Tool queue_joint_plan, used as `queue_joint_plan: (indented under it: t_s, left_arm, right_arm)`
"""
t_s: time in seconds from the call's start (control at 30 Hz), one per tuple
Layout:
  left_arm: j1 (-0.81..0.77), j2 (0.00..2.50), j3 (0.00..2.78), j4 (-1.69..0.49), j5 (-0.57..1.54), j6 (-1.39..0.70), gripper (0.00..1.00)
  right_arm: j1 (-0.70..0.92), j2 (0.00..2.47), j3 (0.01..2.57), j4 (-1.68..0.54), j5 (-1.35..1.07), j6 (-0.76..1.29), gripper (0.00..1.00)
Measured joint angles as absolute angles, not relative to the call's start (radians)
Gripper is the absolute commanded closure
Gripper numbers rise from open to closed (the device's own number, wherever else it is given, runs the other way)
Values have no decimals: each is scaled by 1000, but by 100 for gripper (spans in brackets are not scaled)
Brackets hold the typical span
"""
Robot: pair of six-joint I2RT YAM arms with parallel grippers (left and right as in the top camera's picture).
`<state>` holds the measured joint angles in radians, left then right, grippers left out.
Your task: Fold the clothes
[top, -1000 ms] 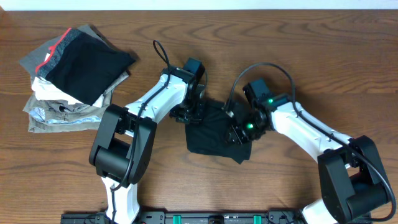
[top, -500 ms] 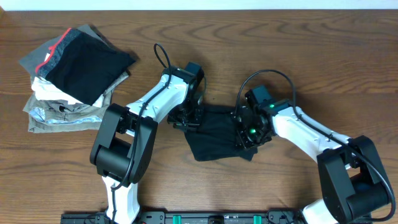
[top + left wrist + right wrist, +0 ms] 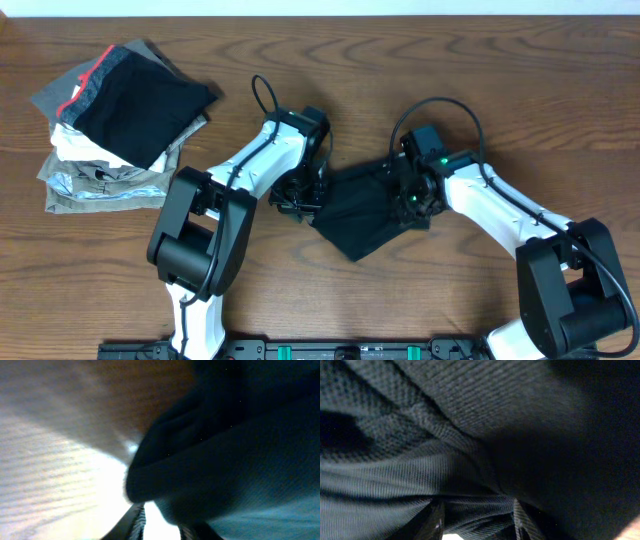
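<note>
The black T-shirt [image 3: 358, 218] lies as a small crumpled bundle on the wooden table [image 3: 330, 60] between my two arms. No logo shows. My left gripper [image 3: 300, 196] is at the shirt's left edge. In the left wrist view the fingers [image 3: 162, 512] are close together, and the dark fabric [image 3: 240, 450] covers their tips. My right gripper [image 3: 410, 200] is at the shirt's right edge. In the right wrist view black knit fabric [image 3: 470, 420] fills the frame and bunches between the fingers [image 3: 477, 510].
A stack of folded garments [image 3: 115, 115], grey, white and red-trimmed with a black one on top, sits at the table's far left. The arms' cables loop above the shirt.
My left gripper has moved slightly toward the front and my right gripper back and to the right, farther apart. The shirt has turned and bunched from a flat rectangle into a diamond-shaped bundle pointing at the front edge.
</note>
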<state>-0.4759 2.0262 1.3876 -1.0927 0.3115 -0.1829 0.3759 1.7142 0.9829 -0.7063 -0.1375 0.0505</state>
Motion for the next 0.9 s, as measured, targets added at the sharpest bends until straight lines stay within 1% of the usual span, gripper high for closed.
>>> queue_joint_plan:
  t_s: [0.13,0.23,0.3,0.33,0.4,0.53,0.6,0.7,0.9]
  left_arm:
    - [-504,1975,1380,-1090,307,-183,78]
    - [-519,1889,1378,-1048,289,-183,78]
    - [-519,1817,1378,-975,273,-183,76]
    - [-519,1791,1378,-943,263,-181,71]
    - [-519,1743,1379,-856,244,-171,67]
    - [-518,1726,1381,-709,227,-151,67]
    - [-518,1746,1381,-684,252,-148,67]
    - [-519,1785,1381,-686,346,-126,68]
    - [-561,1820,1380,-693,458,-4,67]
  right_arm:
    - [363,1715,1032,-716,-22,29,55]
    - [359,1715,1079,-760,29,15,55]
    - [359,1713,1110,-788,46,10,53]
    - [359,1710,1120,-793,49,9,53]
    - [359,1694,1137,-796,39,5,54]
    - [359,1638,1153,-812,-30,3,59]
    - [359,1624,1158,-838,-62,5,59]
    - [359,1622,1156,-873,-92,9,60]
    - [359,1622,1111,-870,-116,34,60]
